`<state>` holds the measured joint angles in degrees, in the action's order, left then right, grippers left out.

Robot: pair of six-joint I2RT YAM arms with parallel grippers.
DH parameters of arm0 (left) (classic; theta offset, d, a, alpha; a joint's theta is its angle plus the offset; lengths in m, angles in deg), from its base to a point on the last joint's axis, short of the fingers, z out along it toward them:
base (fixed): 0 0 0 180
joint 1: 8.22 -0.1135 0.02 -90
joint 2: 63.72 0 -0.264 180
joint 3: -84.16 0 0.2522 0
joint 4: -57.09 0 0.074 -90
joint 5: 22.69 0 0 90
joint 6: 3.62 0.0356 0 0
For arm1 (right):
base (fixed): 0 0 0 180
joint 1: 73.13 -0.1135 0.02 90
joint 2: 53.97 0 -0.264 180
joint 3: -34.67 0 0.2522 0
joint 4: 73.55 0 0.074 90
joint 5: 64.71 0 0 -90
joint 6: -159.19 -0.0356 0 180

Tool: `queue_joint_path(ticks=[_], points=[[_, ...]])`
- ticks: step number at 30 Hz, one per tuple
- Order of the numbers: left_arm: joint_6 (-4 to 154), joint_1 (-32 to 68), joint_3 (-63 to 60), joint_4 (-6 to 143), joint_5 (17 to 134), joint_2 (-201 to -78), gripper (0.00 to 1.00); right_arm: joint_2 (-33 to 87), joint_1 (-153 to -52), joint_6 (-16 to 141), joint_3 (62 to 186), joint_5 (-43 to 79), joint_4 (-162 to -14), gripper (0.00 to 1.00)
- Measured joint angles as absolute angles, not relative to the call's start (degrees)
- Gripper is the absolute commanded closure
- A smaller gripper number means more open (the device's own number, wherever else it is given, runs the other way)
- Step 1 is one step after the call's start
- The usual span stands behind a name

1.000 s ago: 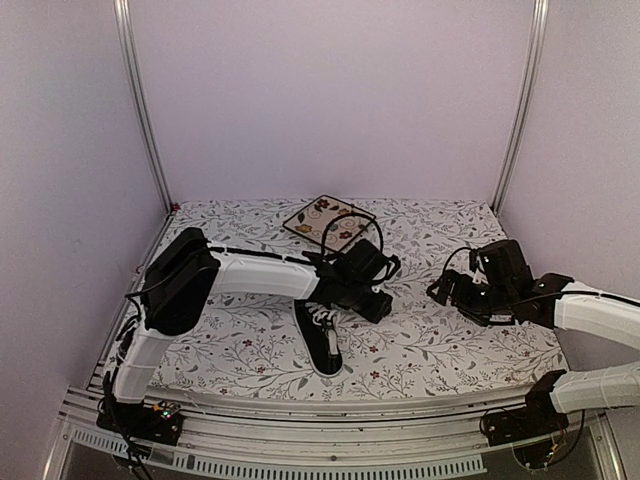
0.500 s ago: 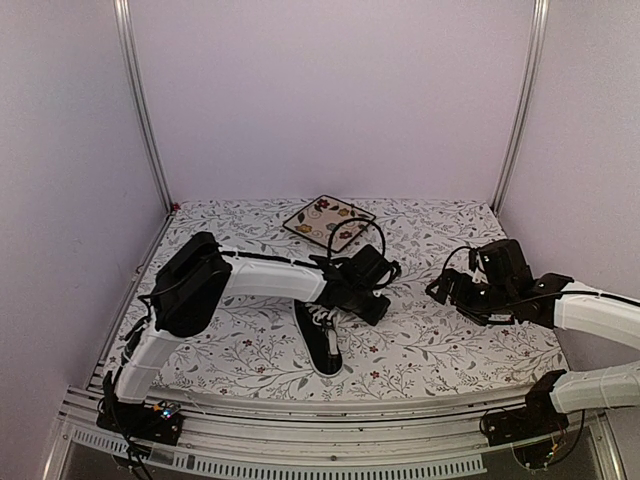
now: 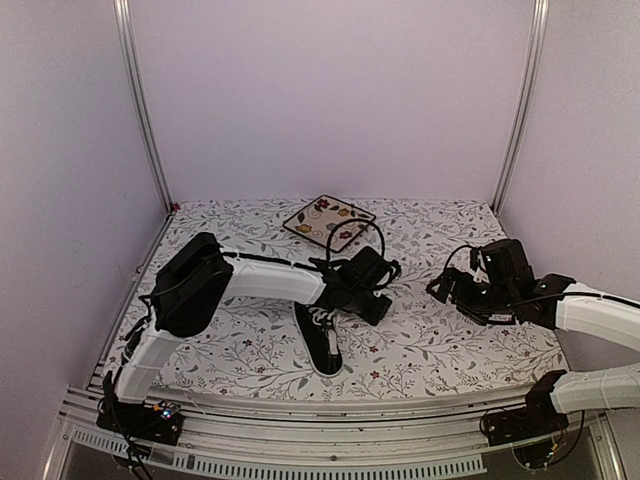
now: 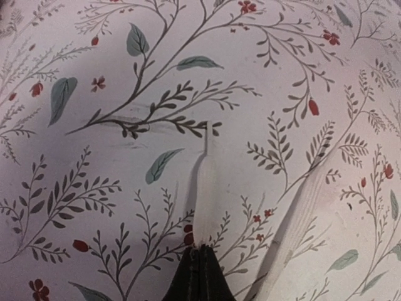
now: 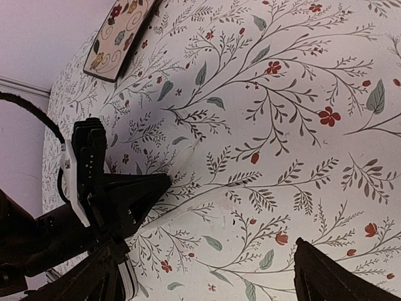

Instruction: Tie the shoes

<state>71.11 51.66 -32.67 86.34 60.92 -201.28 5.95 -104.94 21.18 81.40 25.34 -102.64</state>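
Closed since the earlier frame, the left pincer (image 4: 200, 256) is pressed together on a white lace (image 4: 205, 188), which is laid out on the floral cloth (image 4: 94, 94). The black shoe (image 3: 319, 343) is seen just beside it, nearer the bases. The right pincer (image 3: 441, 290) is held spread, well apart.

Shoe (image 3: 321, 346) front of centre, plate (image 3: 328, 221) well behind it

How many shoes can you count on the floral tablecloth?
1. The black sneaker lies near the table's front edge, its far end under the left arm. That arm could hide another; none shows.
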Motion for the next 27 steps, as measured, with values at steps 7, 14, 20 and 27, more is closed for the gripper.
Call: queue_joint_path(ticks=[7,14,20,27], points=[[65.71,49.67,-20.02,82.14,63.08,-190.28,1.0,5.8,-104.92,21.18,81.34,24.91,-102.62,0.01],[58.52,36.97,2.54,71.13,65.12,-155.84,1.0,7.87,-104.94,23.02,81.4,22.92,-101.27,0.01],[54.76,27.09,22.28,71.98,63.8,-136.58,1.0,13.88,-105.66,25.77,82.89,20.23,-98.67,0.03],[51.31,24.49,36.96,79.43,65.2,-122.7,1.0,23.15,-109.58,25.84,89.32,23.75,-100.13,0.22]])
